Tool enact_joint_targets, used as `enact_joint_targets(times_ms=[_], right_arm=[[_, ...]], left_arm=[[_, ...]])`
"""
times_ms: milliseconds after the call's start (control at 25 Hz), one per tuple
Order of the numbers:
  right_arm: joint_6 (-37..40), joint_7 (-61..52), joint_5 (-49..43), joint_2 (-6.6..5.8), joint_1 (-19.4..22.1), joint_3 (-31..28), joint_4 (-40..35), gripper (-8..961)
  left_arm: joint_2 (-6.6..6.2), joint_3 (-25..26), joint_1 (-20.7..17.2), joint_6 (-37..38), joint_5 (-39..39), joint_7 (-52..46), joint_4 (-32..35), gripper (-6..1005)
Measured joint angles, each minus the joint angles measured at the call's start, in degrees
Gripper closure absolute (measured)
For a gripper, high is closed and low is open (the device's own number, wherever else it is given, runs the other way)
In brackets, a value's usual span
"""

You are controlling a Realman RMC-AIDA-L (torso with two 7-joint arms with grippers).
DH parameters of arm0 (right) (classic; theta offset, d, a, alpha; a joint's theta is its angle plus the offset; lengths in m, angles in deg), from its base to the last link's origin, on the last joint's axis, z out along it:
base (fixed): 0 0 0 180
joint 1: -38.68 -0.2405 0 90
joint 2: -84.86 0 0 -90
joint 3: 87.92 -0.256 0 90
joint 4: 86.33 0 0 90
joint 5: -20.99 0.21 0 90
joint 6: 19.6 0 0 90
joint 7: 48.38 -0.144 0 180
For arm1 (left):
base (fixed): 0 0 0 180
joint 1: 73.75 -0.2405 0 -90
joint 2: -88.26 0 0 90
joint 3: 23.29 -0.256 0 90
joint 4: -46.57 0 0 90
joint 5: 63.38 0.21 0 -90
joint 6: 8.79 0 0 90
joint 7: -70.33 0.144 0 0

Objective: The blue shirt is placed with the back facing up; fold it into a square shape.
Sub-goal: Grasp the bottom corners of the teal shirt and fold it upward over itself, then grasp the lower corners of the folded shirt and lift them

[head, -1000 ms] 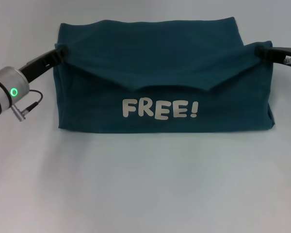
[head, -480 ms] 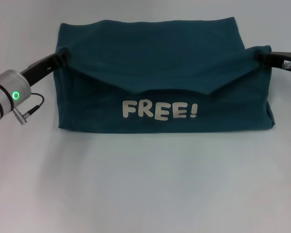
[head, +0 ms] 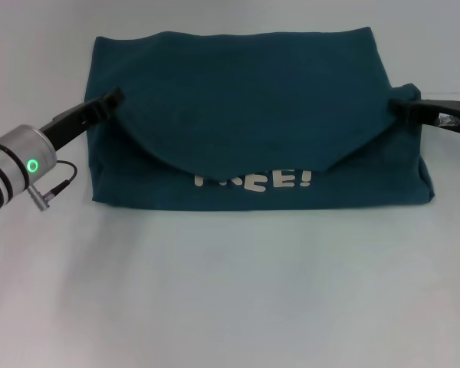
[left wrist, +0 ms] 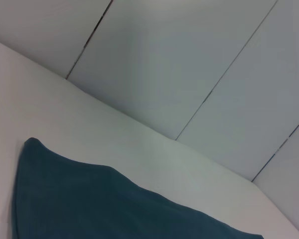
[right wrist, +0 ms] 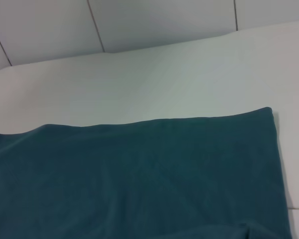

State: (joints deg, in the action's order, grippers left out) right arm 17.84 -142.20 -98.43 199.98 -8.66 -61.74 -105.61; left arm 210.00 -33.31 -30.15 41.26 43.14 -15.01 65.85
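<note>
Only head view shows blue shirt [head: 245,100] lettering [head: 276,181], both grippers.

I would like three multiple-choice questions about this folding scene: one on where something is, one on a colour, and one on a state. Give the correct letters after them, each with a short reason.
1. Where is the left gripper?
A. at the left edge of the blue shirt
B. on the table in front of the shirt
C. above the middle of the shirt

2. What colour is the printed lettering?
A. red
B. off-white
C. black

3. How is the lettering showing?
A. fully uncovered
B. partly covered by a folded-down flap
C. fully hidden

Answers:
1 A: in the head view its black tips meet the flap's left corner, while the right gripper meets the right corner.
2 B: the letters are pale against the dark teal fabric.
3 B: the flap's lower edge lies across the tops of the letters, most on the left.
</note>
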Motion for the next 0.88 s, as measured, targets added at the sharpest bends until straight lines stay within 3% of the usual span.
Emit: enact_joint_targets(times_ms=[120,480,760,880], right_arm=[[-0.3,0.0,-0.1,0.24,0.2,0.7,-0.3,849],[1.0,-0.3,0.2,0.45,0.6,3.9,-2.6,520],[7.9,-4.2,0.0,0.13,1.9,4.1,-5.3,249],[13.7,-7.0,-0.1,-0.17,4.0,4.1,-7.7,258]], left_arm=[[0.19,0.0,-0.3,0.0,0.0,0.2,0.0,789],[-0.11,0.3,-2.5,4.6,-3.2,-0.2,0.8,450],[0.03,-1.4,-4.9,9.4,-3.7,-0.2,2.4,289],[-0.02,-5.0,-6.6,11.0,-3.6,-0.2,3.7,270]])
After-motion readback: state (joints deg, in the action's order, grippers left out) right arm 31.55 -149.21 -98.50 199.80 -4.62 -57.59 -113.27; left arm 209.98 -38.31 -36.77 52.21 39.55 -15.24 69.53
